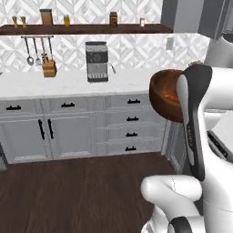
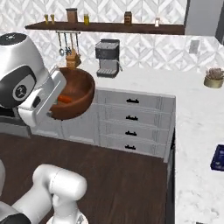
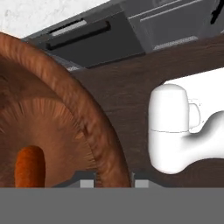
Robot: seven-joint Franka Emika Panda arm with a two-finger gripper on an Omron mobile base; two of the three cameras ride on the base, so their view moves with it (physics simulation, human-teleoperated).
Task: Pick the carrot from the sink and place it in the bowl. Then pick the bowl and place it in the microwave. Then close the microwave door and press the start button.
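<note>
The gripper [image 3: 110, 183] pinches the rim of the stiff, glossy reddish-brown wooden bowl [image 2: 76, 94], likely slippery, small orange carrot [image 3: 29, 166] loose inside.

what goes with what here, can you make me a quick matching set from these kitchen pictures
Things:
1. carrot
2. bowl
3. coffee machine
4. jars

Places or states:
A. on the wall shelf
B. lying inside the bowl
C. standing on the white counter
D. held up over the dark floor, rim between the gripper's fingers

Pairs: 1-B, 2-D, 3-C, 4-A
</note>
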